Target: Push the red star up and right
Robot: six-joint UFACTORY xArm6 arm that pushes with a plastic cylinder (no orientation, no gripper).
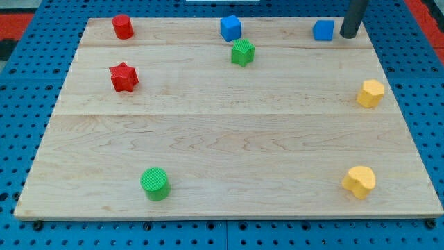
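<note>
Across the whole view, bench: the pale wooden bench point(229, 153) fills the frame over a blue pegboard and carries every block.
Rod: my tip point(347, 35) rests at the view's top right, just right of the blue square block point(323, 30), near touching it, well apart from the target.
Fingers: none fitted; only the rod, so nothing is grasped.
Task block: red star point(124, 76) sits at the view's left, upper half, below the red cylinder point(123, 26).
Placement: judged, my tip must travel round to the star's lower left to push it up and right.
Others: blue cube point(231, 28), green star-like block point(243, 52), green cylinder point(155, 183), yellow hexagon point(370, 93), yellow heart-like block point(359, 181).
Writing: none legible.
</note>
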